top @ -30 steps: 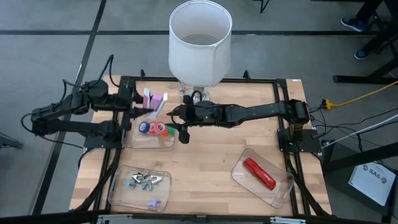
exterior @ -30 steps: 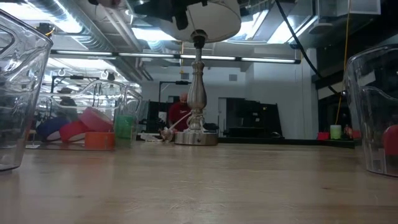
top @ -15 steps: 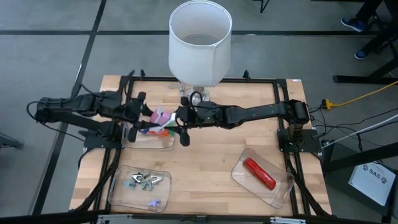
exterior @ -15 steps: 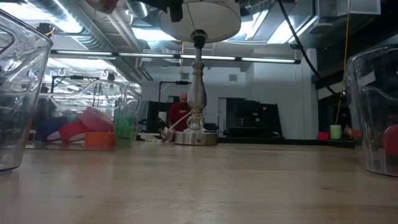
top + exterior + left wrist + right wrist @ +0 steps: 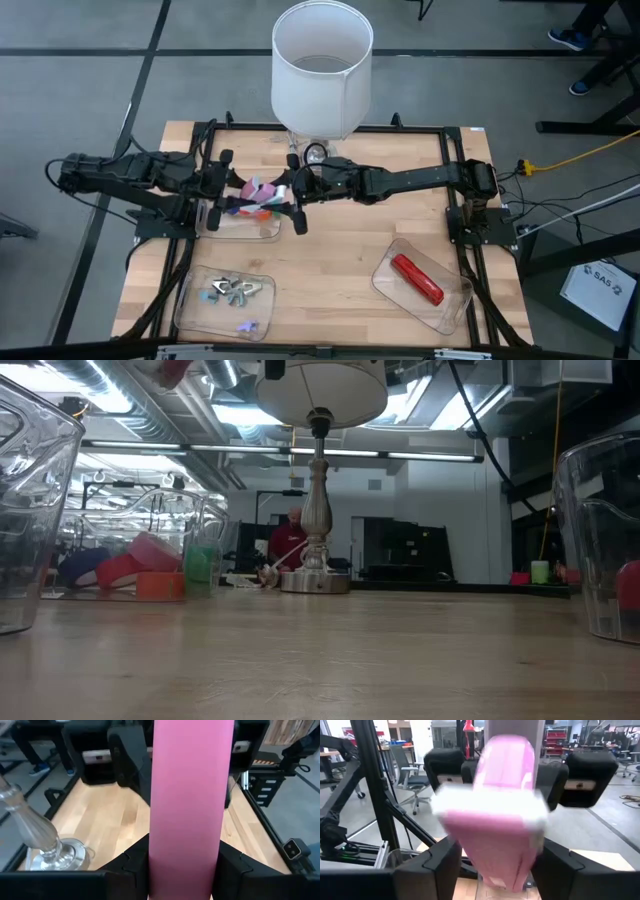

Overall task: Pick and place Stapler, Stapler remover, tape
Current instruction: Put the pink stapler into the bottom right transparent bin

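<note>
Left gripper (image 5: 238, 188) and right gripper (image 5: 282, 190) meet above the tape tray (image 5: 240, 229), only the left pinching one pink stapler (image 5: 258, 188) held in the air between them, the right still part open. Left wrist view: pink body (image 5: 189, 805) fills the gap between the fingers. Tape rolls (image 5: 250, 209) lie in the tray beneath. Red stapler (image 5: 417, 279) sits in the right tray (image 5: 456, 303). Staple removers (image 5: 232, 291) occupy the near-left tray (image 5: 190, 312). Lamp (image 5: 321, 68) stands at the far edge.

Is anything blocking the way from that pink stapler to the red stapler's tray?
Nothing visible. The left gripper holds the pink stapler over the tape tray, the right gripper at it; only bare table lies between it and the red stapler's tray.
</note>
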You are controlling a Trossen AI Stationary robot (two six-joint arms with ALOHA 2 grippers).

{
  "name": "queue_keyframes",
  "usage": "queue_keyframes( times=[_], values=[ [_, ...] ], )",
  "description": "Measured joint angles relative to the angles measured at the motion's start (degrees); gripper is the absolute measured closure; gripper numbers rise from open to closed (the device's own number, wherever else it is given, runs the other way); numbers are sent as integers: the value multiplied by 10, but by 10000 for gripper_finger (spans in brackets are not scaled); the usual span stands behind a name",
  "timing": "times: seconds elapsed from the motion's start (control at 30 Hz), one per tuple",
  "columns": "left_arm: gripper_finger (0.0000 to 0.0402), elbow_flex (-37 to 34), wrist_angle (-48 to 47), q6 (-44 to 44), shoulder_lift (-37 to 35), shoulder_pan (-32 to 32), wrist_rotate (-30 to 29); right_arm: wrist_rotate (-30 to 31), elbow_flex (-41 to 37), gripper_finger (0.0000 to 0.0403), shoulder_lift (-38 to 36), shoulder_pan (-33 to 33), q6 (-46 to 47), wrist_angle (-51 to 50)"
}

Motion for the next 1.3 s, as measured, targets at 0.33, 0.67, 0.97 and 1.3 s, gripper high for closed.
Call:
queue_keyframes(
  times=[0.33,0.67,0.97,1.3],
  values=[
    [260,0,24,-12,30,-17,-13,2,0,101,0,0,36,16],
    [260,0,34,-1,43,-23,-42,29,0,205,-1,-1,43,24],
    [246,0,35,-14,38,-23,-38,33,0,271,-1,-1,45,22],
    [211,1,33,-4,36,-24,-34,20,-1,271,1,-1,61,-10]
  ],
)
